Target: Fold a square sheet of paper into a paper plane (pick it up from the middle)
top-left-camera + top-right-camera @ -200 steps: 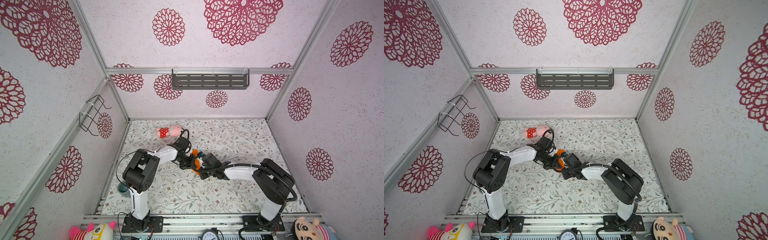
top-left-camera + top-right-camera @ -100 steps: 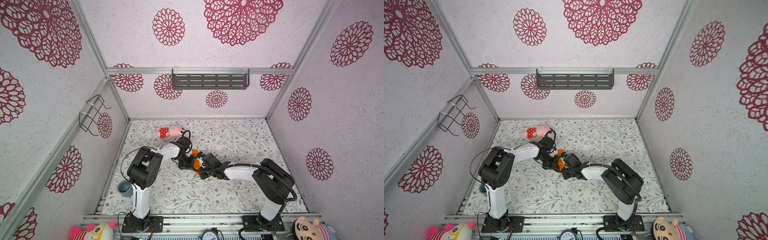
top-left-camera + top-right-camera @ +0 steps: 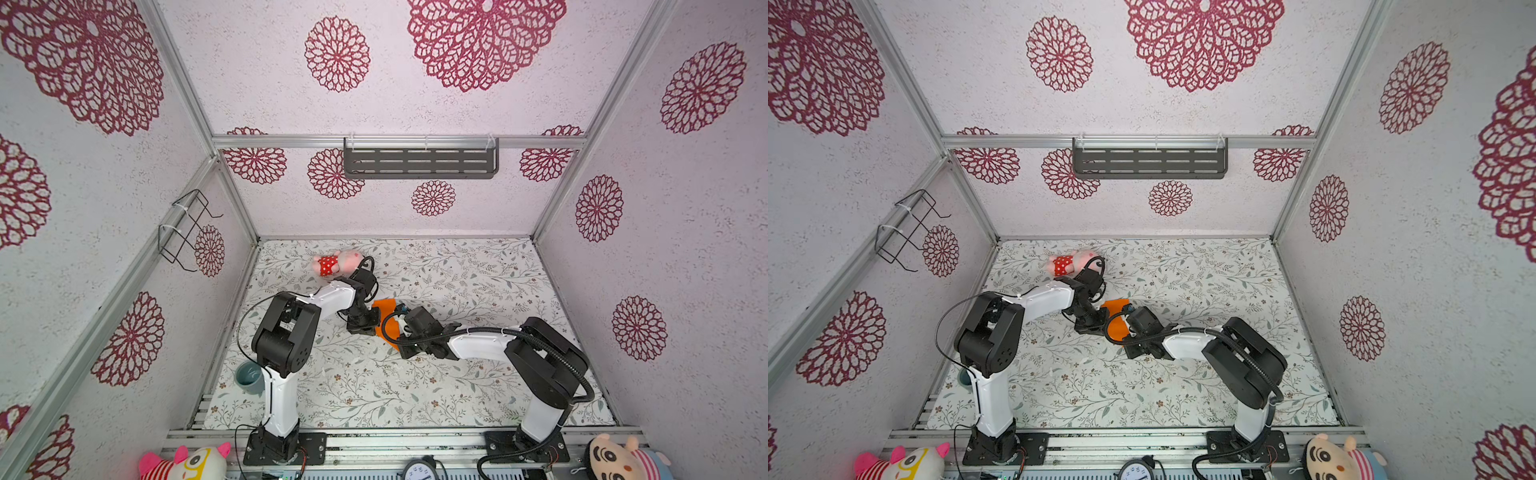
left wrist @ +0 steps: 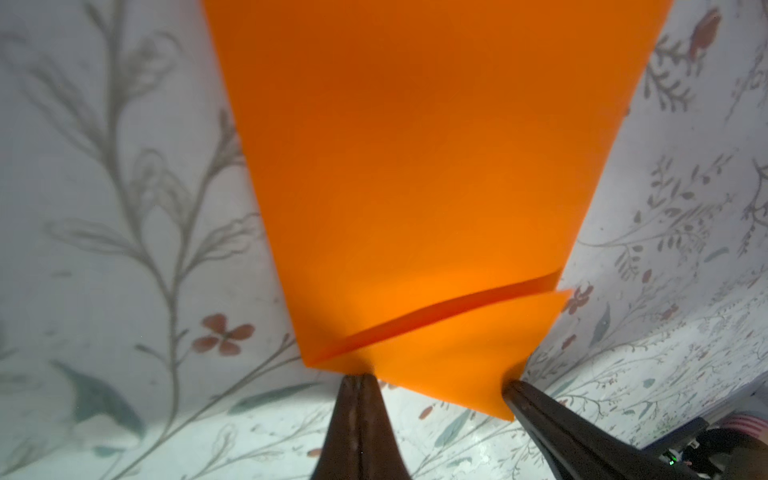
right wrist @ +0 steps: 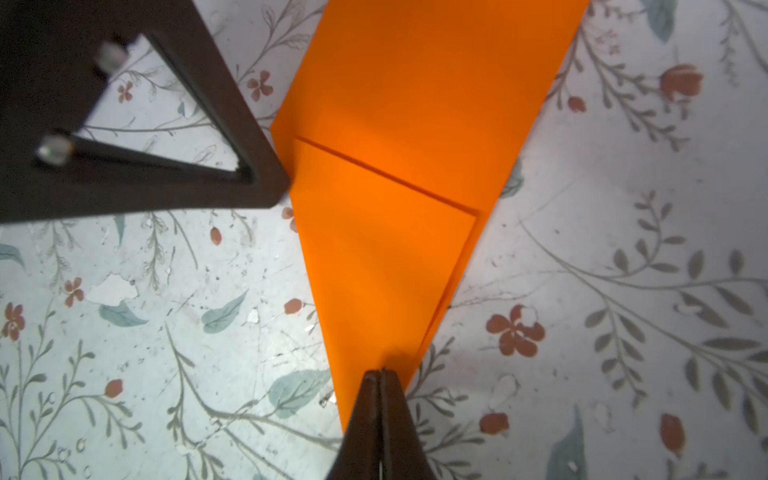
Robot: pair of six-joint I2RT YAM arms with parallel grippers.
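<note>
The orange sheet of paper [image 3: 384, 309] [image 3: 1116, 326] lies mid-table, folded into a narrow pointed shape with one flap [image 5: 374, 232] creased over it; it is no finished paper plane. My left gripper [image 4: 360, 380] [image 3: 373, 328] is shut, and its tip touches the paper's side edge [image 4: 415, 365]. The frames show nothing pinched in it. My right gripper [image 5: 380, 374] [image 3: 400, 348] is shut too, and its tip rests on top of the paper's pointed end. The two grippers stand close together, and the left one [image 5: 266, 183] shows in the right wrist view.
A pink plush toy in red dotted shorts [image 3: 336, 262] lies just behind the left wrist. A teal cup [image 3: 249, 376] stands by the left arm's base. A grey shelf [image 3: 419, 162] hangs on the back wall and a wire rack [image 3: 187, 228] on the left wall.
The left arm has shifted a little, and more of the orange paper shows between the two grippers. Both grippers have stayed shut.
</note>
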